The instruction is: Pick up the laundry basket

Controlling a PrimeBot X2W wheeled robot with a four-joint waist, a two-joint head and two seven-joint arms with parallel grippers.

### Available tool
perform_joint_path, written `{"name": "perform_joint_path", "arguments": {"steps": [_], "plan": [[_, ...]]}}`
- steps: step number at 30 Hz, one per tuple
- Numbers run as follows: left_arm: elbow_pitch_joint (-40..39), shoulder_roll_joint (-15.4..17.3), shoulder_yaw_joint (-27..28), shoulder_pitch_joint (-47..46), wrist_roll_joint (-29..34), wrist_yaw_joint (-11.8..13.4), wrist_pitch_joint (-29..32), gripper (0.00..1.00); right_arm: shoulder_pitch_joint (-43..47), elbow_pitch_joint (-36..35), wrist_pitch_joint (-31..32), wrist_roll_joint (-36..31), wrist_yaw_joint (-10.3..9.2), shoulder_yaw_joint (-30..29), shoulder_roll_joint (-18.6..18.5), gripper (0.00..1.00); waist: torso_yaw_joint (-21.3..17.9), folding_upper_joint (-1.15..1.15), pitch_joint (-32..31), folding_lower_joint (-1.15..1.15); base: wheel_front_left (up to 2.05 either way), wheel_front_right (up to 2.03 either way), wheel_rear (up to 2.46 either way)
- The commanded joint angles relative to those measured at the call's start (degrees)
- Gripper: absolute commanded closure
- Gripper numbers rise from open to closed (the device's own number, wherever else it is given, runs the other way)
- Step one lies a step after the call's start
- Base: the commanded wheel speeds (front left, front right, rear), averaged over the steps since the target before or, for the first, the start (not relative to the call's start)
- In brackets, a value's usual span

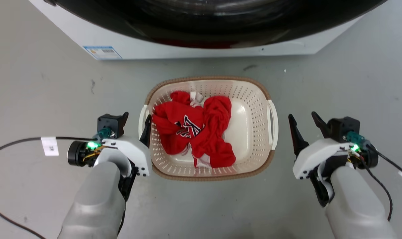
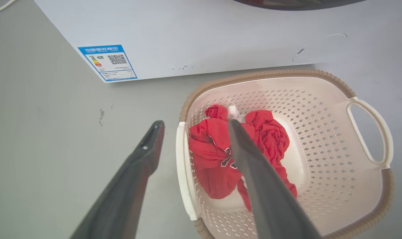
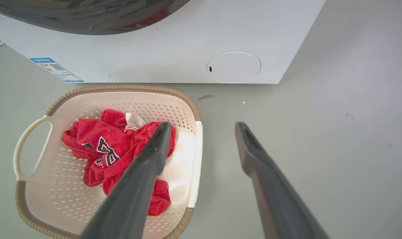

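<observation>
- On the grey floor (image 1: 38,93), just in front of the white washing machine (image 1: 154,43), we see the laundry basket (image 1: 250,99) standing upright.
- Inside it lies a crumpled red garment (image 1: 194,129) with dark lettering, on top of some white cloth.
- Our left gripper (image 1: 136,124) is spread wide and holds nothing. It straddles the basket's left loop handle (image 1: 142,119), with the inner finger over the basket's edge and the outer one over the floor. We cannot tell whether either finger touches the handle.
- Our right gripper (image 1: 305,127) is also spread and empty. It is near the right loop handle (image 1: 273,122), and the head view shows it clear of the handle. In the right wrist view that handle shows between the two fingers.
- A blue energy label (image 1: 102,52) sits on the machine's lower corner.
</observation>
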Motion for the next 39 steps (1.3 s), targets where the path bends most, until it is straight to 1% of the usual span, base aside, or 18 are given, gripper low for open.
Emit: {"name": "perform_joint_path", "arguments": {"steps": [1,7,10,11,16,22,27,32,39], "plan": [[1.3,0.2,-0.7,-2.1,-0.9,-0.1,0.1,0.0,-2.7,2.0,-0.3,0.6,-0.02,0.9,0.0,0.0,-0.7,0.0,3.7,-0.01,0.0,0.0,0.0],[6.0,1.8,-4.1,-6.9,-5.4,-0.1,2.0,0.0,-9.7,10.6,-0.8,3.8,-0.02,5.5,0.0,0.0,-1.2,0.0,7.8,-0.01,0.0,0.0,0.0],[7.4,3.2,-6.1,-8.9,-8.1,-0.1,3.7,0.0,-12.8,14.4,-0.3,6.0,-0.02,7.9,0.0,0.0,-1.4,0.0,9.3,-0.01,0.0,0.0,0.0],[7.4,3.2,-6.1,-8.9,-8.1,-0.1,3.7,0.0,-12.8,14.4,-0.3,6.0,-0.02,7.9,0.0,0.0,-1.4,0.0,9.3,-0.01,0.0,0.0,0.0],[8.5,5.4,-10.3,-10.8,-11.4,-0.1,6.1,0.0,-16.4,18.7,1.8,10.6,-0.02,13.1,0.0,0.0,-2.1,0.0,10.9,-0.01,0.0,0.0,0.0],[8.9,7.5,-14.5,-12.0,-15.8,-0.1,10.3,0.0,-18.9,20.7,4.3,16.6,-0.02,19.2,0.0,0.0,-2.8,0.0,12.3,-0.01,0.0,0.0,0.0],[8.4,8.8,-17.7,-13.2,-19.0,-0.1,13.2,0.0,-20.7,21.7,6.1,20.3,-0.02,23.4,0.0,0.0,-3.1,0.0,13.8,-0.01,0.0,0.0,0.0],[8.9,10.0,-19.8,-15.1,-21.9,-0.1,15.2,0.0,-22.5,21.8,7.5,23.5,-0.02,27.1,0.0,0.0,-3.7,0.0,15.5,-0.01,0.0,0.0,0.0],[10.1,10.4,-22.0,-17.4,-24.8,-0.1,16.9,0.0,-24.5,22.0,9.0,27.5,-0.02,31.5,0.0,0.0,-4.3,0.0,17.1,-0.01,0.0,0.0,0.0]]}}
